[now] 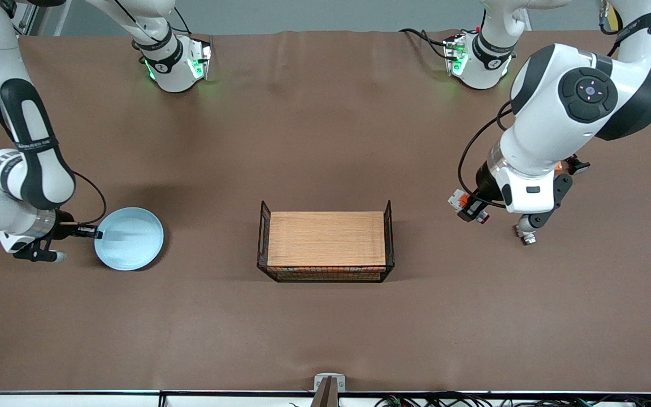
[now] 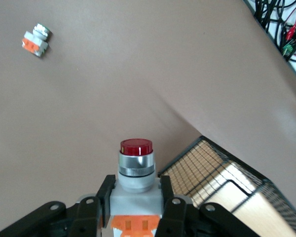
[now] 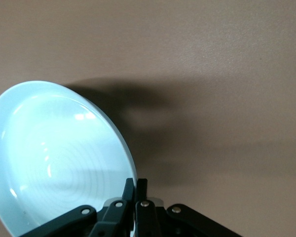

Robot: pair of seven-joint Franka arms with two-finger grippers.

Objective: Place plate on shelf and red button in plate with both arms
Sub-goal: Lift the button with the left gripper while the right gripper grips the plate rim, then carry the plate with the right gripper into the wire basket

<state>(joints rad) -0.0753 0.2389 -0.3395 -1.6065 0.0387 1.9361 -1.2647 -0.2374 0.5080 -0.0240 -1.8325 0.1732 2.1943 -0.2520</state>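
Both pincers grip: right pincer [image 3: 135, 190] plate [image 1: 129, 238], left pincer [image 2: 136, 197] red button [image 2: 136, 165].

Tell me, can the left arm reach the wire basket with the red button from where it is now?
Probably yes: the left gripper holds the red button, and only bare table lies between it and the open-topped wire basket.

White glossy arm shells with black joint bands; round dark cap with small pink mark on left arm [image 1: 580, 107]. Green lights at both bases. Black cables looped alongside right arm [image 1: 26, 169] and left wrist. Matte black gripper linkages with silver screw heads just above the fingers [image 3: 140, 190].
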